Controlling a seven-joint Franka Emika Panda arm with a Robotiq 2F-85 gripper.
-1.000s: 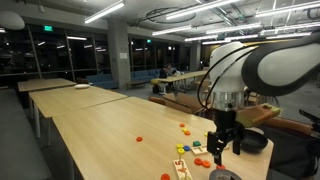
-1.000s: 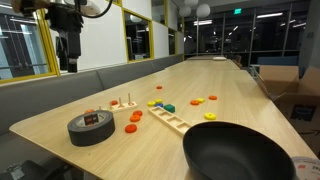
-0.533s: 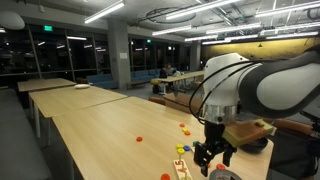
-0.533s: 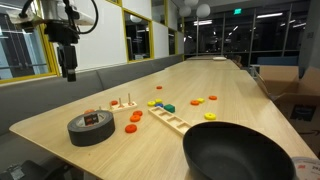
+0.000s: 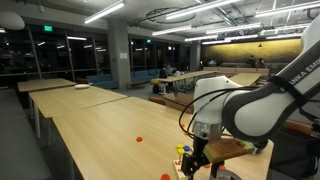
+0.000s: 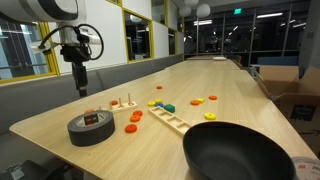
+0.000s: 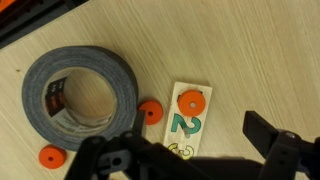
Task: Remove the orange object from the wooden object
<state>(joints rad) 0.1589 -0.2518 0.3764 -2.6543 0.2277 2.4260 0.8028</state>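
Note:
In the wrist view a small wooden block (image 7: 186,122) printed with a green 2 lies on the table. An orange ring (image 7: 192,100) sits on a peg at its top end. My gripper (image 7: 190,160) hovers over the block, open and empty, with its dark fingers (image 7: 275,142) spread wide on either side. In an exterior view the gripper (image 6: 82,88) hangs just above the table's near-left corner, over the tape roll. In an exterior view (image 5: 190,160) the arm hides part of the block.
A grey tape roll (image 7: 80,95) lies left of the block and also shows in an exterior view (image 6: 91,127). Loose orange rings (image 7: 150,113) (image 7: 48,157) lie nearby. A long wooden peg board (image 6: 172,120), coloured discs (image 6: 197,101) and a black pan (image 6: 240,150) are also on the table.
The arm has swung over and come down, bringing the gripper from high up to just above the tape roll and the block.

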